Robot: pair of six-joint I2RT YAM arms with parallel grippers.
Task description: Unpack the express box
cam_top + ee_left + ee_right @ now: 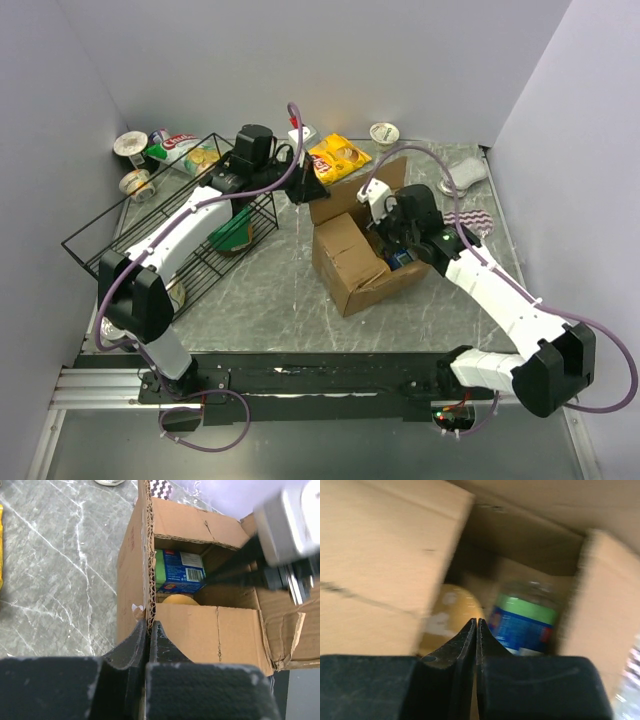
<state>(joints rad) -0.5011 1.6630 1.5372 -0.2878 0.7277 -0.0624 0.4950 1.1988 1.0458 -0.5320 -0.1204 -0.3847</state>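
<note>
The express box (350, 262), a brown cardboard carton, lies mid-table with its flaps open toward the right. My left gripper (308, 190) is shut on the corrugated edge of the carton's wall (149, 580), its fingertips (149, 624) pinching the cardboard. My right gripper (392, 245) reaches into the opening, and in the right wrist view its fingers (477, 622) are pressed together with nothing between them. Inside lie a blue-green carton (180, 572) (525, 622) and a rounded yellow item (177, 600) (451, 611). The right wrist view is blurred.
A black wire basket (170, 235) stands at the left under my left arm. A yellow snack bag (338, 157), a green bag (185, 150) and cups (131, 145) (384, 132) lie along the back. A white object (465, 175) sits back right.
</note>
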